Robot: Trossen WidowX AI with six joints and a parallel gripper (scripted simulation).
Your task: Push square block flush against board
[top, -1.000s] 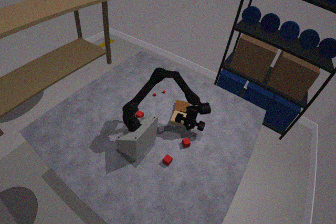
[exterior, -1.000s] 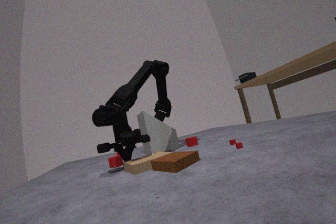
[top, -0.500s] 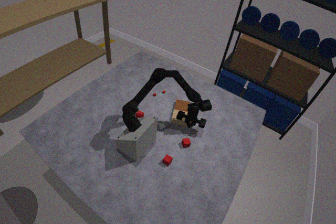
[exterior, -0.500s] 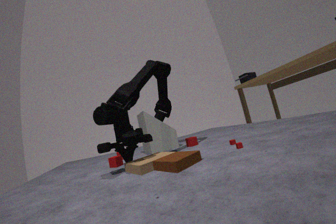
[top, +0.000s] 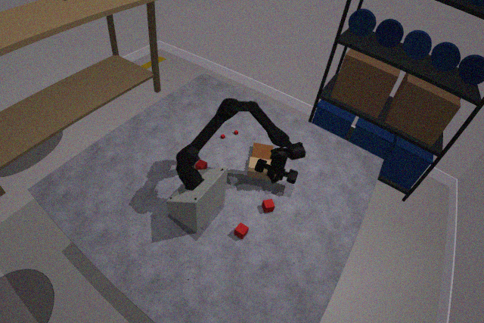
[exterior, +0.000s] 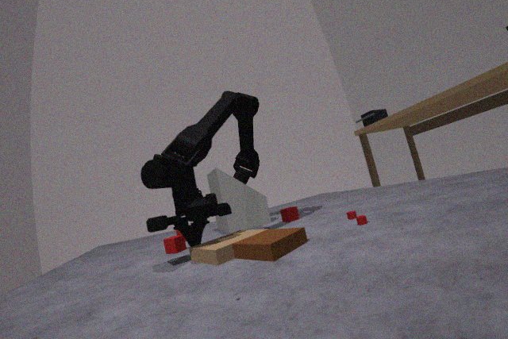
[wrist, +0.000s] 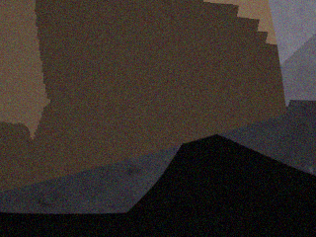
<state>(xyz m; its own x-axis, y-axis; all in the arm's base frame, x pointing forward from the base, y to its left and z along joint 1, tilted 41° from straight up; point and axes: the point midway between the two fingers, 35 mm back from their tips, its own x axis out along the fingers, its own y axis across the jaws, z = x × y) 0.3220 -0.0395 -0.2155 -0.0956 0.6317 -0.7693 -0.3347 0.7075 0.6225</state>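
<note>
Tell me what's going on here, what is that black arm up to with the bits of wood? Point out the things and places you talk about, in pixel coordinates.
A black robot arm is working low beside two wooden pieces on the gray mat, seemingly to push them together. Its gripper [top: 275, 181] [exterior: 195, 244] is closed with nothing in it, its tip down by the pale board [top: 255, 162] [exterior: 213, 254]. The darker orange-brown block [top: 262, 150] [exterior: 262, 244] lies right alongside the board. I can't tell whether their edges line up as wanted, and the arm hasn't moved clear.

We see one matte-black jointed arm [top: 208, 131] [exterior: 211, 121]: chunky rounded joints, slimmer angular links, no sleeve. Black parallel-jaw gripper [top: 275, 179] [exterior: 196, 244], tapered wedge-shaped fingers, stubby cylindrical side lobes.
</note>
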